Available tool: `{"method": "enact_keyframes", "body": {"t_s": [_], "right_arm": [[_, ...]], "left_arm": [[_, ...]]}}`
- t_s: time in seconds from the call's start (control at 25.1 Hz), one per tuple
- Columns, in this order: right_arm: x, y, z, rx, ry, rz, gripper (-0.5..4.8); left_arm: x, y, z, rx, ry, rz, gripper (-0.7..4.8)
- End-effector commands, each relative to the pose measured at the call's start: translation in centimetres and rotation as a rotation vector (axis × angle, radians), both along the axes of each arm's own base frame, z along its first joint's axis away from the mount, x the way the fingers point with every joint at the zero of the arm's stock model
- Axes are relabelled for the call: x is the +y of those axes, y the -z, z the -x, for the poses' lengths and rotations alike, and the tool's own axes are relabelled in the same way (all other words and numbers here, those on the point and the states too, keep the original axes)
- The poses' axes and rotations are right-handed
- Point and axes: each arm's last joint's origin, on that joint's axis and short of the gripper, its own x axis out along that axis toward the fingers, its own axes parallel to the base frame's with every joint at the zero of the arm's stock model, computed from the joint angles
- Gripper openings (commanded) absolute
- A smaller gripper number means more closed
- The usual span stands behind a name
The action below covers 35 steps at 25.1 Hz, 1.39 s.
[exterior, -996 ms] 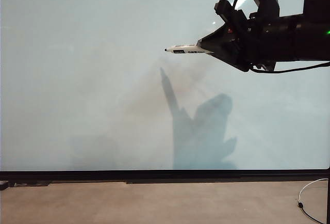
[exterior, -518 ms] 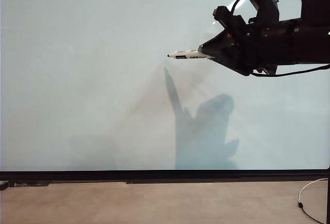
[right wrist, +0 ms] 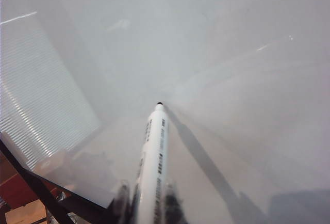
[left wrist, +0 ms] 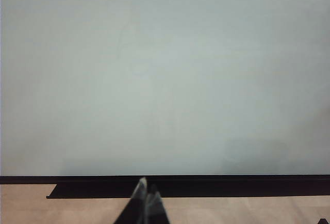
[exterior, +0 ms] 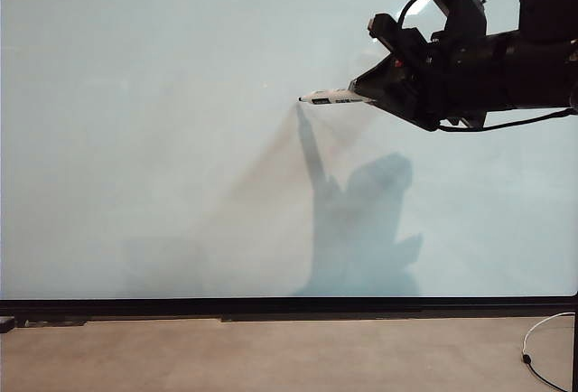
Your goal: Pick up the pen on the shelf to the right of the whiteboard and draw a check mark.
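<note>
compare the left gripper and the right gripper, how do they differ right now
The right gripper is shut on the pen, raised high against the whiteboard; the left gripper holds nothing and sits low by the board's bottom frame, shut. Both are black and face the whiteboard.

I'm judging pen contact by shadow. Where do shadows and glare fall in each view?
Exterior view: the right gripper and pen cast a dark shadow on the whiteboard, meeting the tip. Right wrist view: pen shadow, glare streaks. Left wrist view: even light, left gripper blurred.
</note>
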Motion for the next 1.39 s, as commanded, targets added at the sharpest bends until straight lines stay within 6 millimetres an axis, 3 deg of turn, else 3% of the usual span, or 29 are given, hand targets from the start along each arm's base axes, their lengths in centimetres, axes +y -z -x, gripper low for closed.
{"method": "enact_keyframes", "body": {"t_s": [0.04, 1.39], "right_arm": [[0.07, -0.33, -0.24, -0.009, 0.003, 0.004, -0.05], [0.01, 0.36, -0.61, 0.02, 0.068, 0.012, -0.05]], "left_arm": [[0.0, -0.16, 0.01, -0.009, 0.0, -0.004, -0.04], [0.0, -0.16, 0.01, -0.009, 0.0, -0.004, -0.04]]}}
